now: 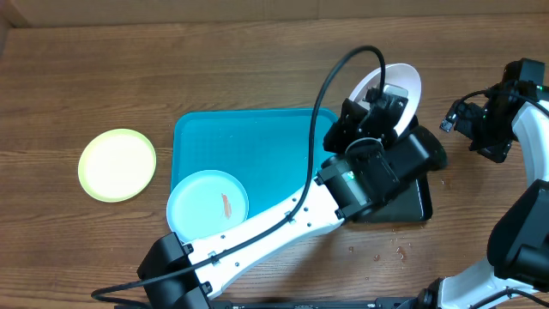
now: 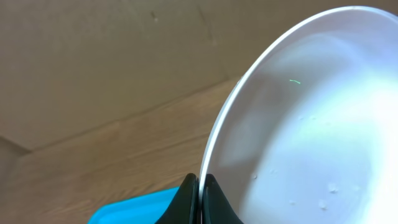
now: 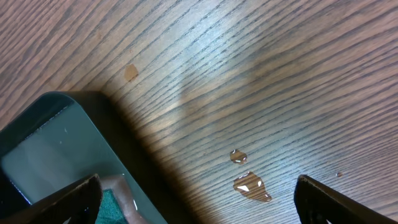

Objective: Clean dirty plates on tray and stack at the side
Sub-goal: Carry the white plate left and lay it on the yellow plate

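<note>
dark brown wood-grain surface (image 1: pixel 86 69) fills pretty much everything, grain running sideways. soft glare washes out a patch near some small drops of liquid (image 3: pixel 252 185) on it. past the far edge there's a plain tan panel (image 2: pixel 93 50), wall or board, can't tell which.

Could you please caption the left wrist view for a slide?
Left gripper clamps the wet white plate by its rim, turquoise tray corner behind.

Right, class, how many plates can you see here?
3. A yellow-green plate on the table beside the turquoise tray, a pale blue plate on that tray, a white plate held in the left jaws. More could hide under the arm.
</note>
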